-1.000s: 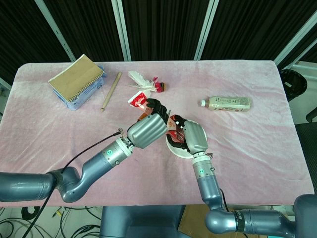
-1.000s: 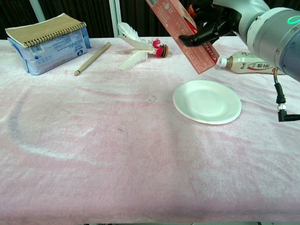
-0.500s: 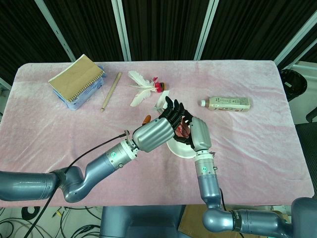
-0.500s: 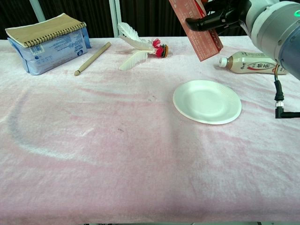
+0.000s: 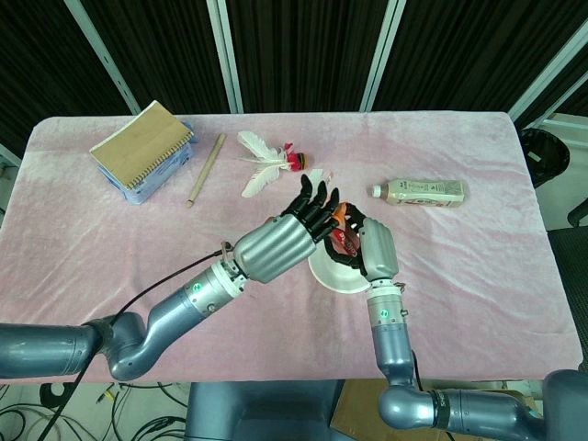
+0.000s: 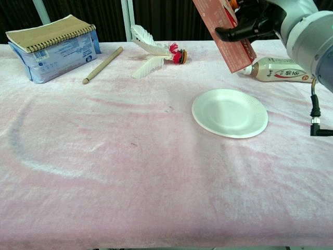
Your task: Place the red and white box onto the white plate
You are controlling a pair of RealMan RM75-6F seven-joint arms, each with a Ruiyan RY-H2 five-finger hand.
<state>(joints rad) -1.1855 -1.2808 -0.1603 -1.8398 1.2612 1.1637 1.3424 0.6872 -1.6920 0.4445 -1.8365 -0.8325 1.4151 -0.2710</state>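
Note:
The long red and white box (image 6: 229, 36) hangs tilted in the air, above and just behind the white plate (image 6: 230, 113). My right hand (image 6: 281, 21) grips it from the right, with dark fingers wrapped round its lower part. In the head view only a red patch of the box (image 5: 344, 239) shows, between my right hand (image 5: 377, 248) and my left hand (image 5: 276, 246). The left hand's fingers are stretched straight alongside the box; I cannot tell whether they touch it. In the head view the hands cover part of the plate (image 5: 333, 276).
A spiral notebook on a blue pack (image 6: 52, 39) lies at the far left, with a wooden stick (image 6: 102, 65) beside it. A feather shuttlecock (image 6: 153, 54) lies behind the middle. A drink bottle (image 6: 278, 70) lies on its side right of the plate.
My left hand's fingers have uncurled from the box and straightened. The right hand still holds the box, which has shifted to the right above the plate.

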